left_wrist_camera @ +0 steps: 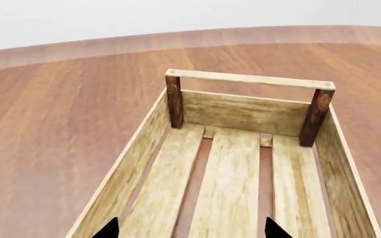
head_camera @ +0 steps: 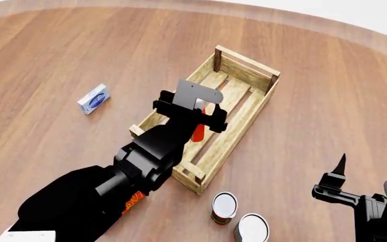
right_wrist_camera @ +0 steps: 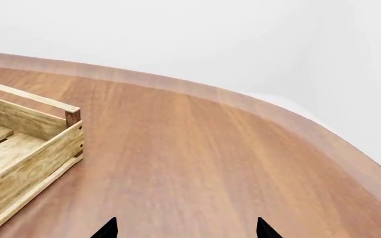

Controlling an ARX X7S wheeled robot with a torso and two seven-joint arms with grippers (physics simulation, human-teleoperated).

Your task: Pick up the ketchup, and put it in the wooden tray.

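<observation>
Nearest my head camera, at about 7 o'clock in that view, my left arm is filling the frame, its black links running up toward the centre where the left tool (head_camera: pixel 195 117) is hanging over the wooden tray (head_camera: pixel 257 108). A strip of orange-red is showing just below the tool's bracket, which I am reading as the ketchup (head_camera: pixel 198 131), sitting inside the tray's outline near its middle slats; most of the bottle is hidden by the wrist, so I cannot tell whether it is resting on the slats or being gripped. From the left wrist camera I am seeing two dark fingertips (left_wrist_camera: pixel 109 230) set wide apart over the wooden tray (left_wrist_camera: pixel 230 183) with bare slats between them and no bottle in sight there. At 4 o'clock in the head view my right tool (head_camera: pixel 372 177) is hovering above the worktop (head_camera: pixel 59 55), its prongs spread wide with nothing between them, and the right wrist camera is showing the same spread tips (right_wrist_camera: pixel 107 229) over bare wood beside a corner of the tray. Two cans (head_camera: pixel 223 206) are standing at 6 o'clock, just beside the tray's near corner, and a small blue and white box (head_camera: pixel 94 99) is lying at 10 o'clock, well apart from the tray.
</observation>
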